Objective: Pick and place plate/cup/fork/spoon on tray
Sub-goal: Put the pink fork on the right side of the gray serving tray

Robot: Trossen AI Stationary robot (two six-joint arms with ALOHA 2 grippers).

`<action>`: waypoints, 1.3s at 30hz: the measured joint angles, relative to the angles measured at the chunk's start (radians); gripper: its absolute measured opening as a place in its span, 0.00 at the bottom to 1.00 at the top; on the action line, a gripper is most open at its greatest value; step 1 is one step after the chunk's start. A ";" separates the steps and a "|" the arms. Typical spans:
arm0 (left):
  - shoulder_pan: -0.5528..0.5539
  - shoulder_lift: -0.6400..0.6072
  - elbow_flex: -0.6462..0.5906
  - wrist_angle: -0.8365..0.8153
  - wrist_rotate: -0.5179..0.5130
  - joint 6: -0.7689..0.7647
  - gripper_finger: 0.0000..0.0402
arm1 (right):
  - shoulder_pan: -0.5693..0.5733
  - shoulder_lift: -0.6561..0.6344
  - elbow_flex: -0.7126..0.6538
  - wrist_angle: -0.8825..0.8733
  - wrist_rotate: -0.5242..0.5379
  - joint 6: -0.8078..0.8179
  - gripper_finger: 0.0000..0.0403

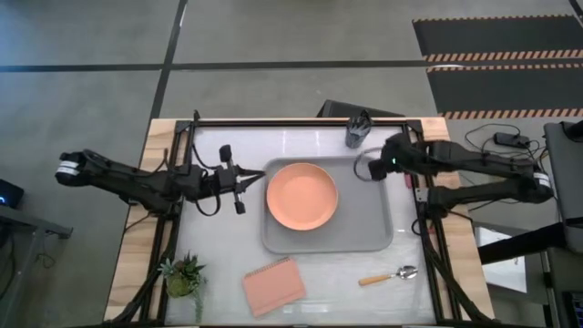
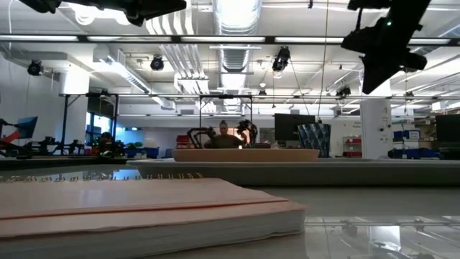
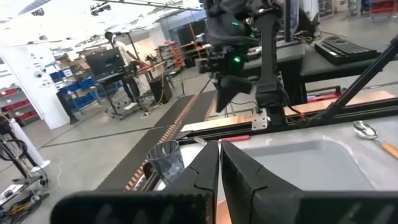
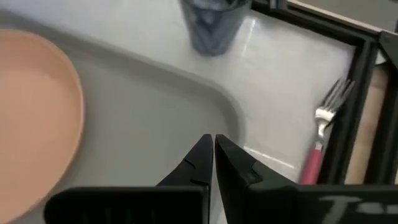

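The salmon-orange plate point(image 1: 301, 196) lies flat on the left half of the light-grey tray point(image 1: 364, 228). The dark cup point(image 1: 357, 131) stands upright on the table beyond the tray's far right corner. The fork point(image 4: 320, 137) lies on the table by the right frame rail. The spoon point(image 1: 389, 276) lies on the table in front of the tray's near right corner. My left gripper point(image 1: 246, 188) is shut and empty, just left of the plate, above the table. My right gripper point(image 1: 370, 168) is shut and empty above the tray's far right corner point(image 4: 217, 99).
A salmon-pink notebook point(image 1: 273, 285) lies near the front edge, filling the low view's foreground point(image 2: 144, 208). A small potted plant point(image 1: 182, 275) stands at the front left. Black frame rails point(image 1: 301, 122) run along the table's far, left and right edges.
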 joint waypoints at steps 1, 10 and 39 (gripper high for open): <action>0.000 -0.008 -0.005 -0.002 0.000 0.000 0.00 | -0.040 0.021 0.010 0.000 -0.016 -0.029 0.02; -0.001 -0.087 -0.025 -0.043 0.000 -0.001 0.00 | -0.418 0.201 0.044 -0.044 -0.112 -0.246 0.02; -0.001 -0.182 -0.030 -0.197 -0.003 -0.053 0.00 | -0.594 0.278 -0.315 0.174 -0.080 -0.130 0.02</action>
